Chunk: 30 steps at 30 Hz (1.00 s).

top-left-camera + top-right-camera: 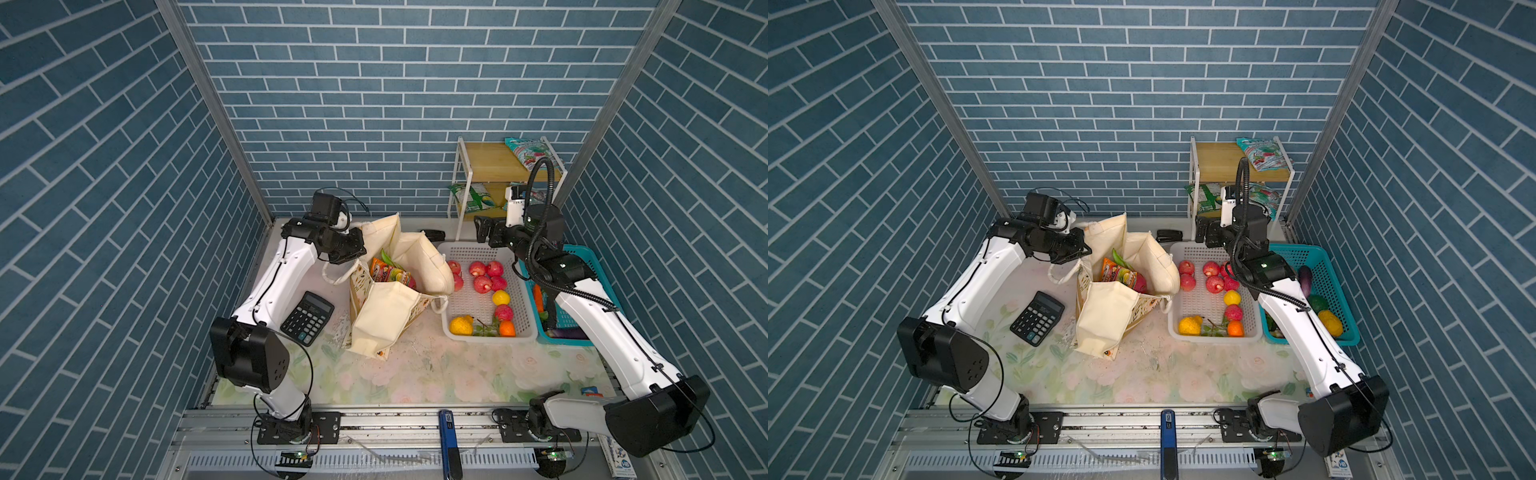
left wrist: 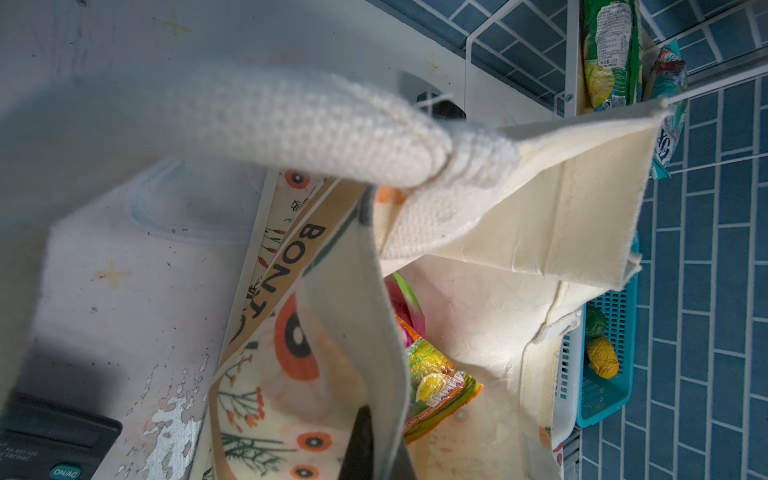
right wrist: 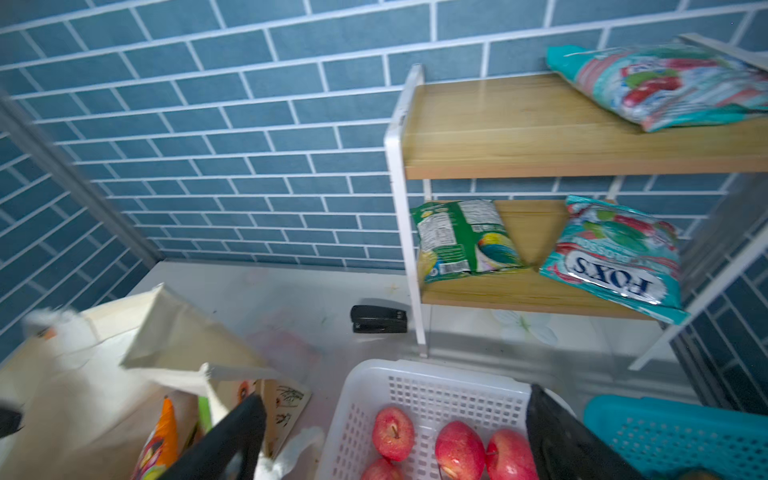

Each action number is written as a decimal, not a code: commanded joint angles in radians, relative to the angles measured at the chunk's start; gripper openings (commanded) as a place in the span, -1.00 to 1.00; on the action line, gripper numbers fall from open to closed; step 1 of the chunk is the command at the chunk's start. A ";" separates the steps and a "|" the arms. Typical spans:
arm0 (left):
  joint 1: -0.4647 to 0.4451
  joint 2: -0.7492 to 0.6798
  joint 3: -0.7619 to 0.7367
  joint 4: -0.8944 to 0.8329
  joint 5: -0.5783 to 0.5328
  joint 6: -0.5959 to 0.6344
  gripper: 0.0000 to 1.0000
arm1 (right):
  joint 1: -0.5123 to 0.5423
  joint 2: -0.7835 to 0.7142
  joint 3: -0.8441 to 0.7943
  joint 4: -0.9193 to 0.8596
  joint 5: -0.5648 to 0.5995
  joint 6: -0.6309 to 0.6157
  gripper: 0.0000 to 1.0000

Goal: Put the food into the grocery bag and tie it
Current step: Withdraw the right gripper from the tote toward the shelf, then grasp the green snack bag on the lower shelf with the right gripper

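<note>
The grocery bag (image 1: 382, 320) stands open left of the middle, in both top views. A pink-yellow snack packet (image 1: 388, 274) and a magenta dragon fruit (image 2: 401, 305) lie inside it. My left gripper (image 1: 349, 249) is shut on the bag's far left rim, and cream cloth runs into its jaws in the left wrist view (image 2: 370, 419). My right gripper (image 1: 482, 230) hangs open and empty over the far end of the white basket (image 1: 490, 336). Red apples (image 3: 392, 432) lie below its fingers (image 3: 232, 432). An orange fruit (image 1: 507, 328) and yellow fruits (image 1: 460, 325) sit at the basket's near end.
A teal basket (image 1: 565, 341) with vegetables stands right of the white one, under the right arm. A two-level wooden rack (image 1: 490, 162) at the back right holds a green packet (image 3: 465, 241) and teal packets (image 3: 615, 266). A stapler (image 3: 378, 319) and a calculator (image 1: 307, 318) lie on the table.
</note>
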 commanded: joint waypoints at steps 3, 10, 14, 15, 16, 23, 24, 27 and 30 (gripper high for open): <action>-0.010 -0.009 -0.002 -0.022 0.017 0.009 -0.92 | -0.078 -0.063 -0.119 0.086 0.180 0.287 0.70; -0.010 -0.009 -0.003 -0.018 0.021 0.006 -0.92 | -0.135 -0.054 -0.210 0.195 0.147 0.570 0.28; -0.010 -0.010 -0.005 -0.011 0.020 0.006 -0.92 | -0.164 0.007 -0.195 0.235 0.098 0.722 0.16; -0.010 -0.010 -0.005 -0.009 0.021 0.007 -0.92 | -0.175 0.029 -0.182 0.237 0.079 0.771 0.12; -0.010 -0.009 -0.003 -0.008 0.021 0.006 -0.92 | -0.185 0.052 -0.167 0.232 0.061 0.819 0.10; -0.010 -0.007 0.004 0.000 0.021 0.012 -0.92 | -0.226 0.220 -0.058 0.284 -0.041 1.016 0.11; -0.010 -0.007 0.003 0.004 0.023 0.012 -0.92 | -0.231 0.245 -0.038 0.294 -0.052 1.043 0.11; -0.010 -0.007 0.004 0.011 0.023 0.015 -0.92 | -0.238 0.316 0.039 0.289 -0.082 1.071 0.16; -0.010 -0.008 0.001 0.015 0.022 0.016 -0.92 | -0.239 0.381 0.111 0.277 -0.112 1.090 0.22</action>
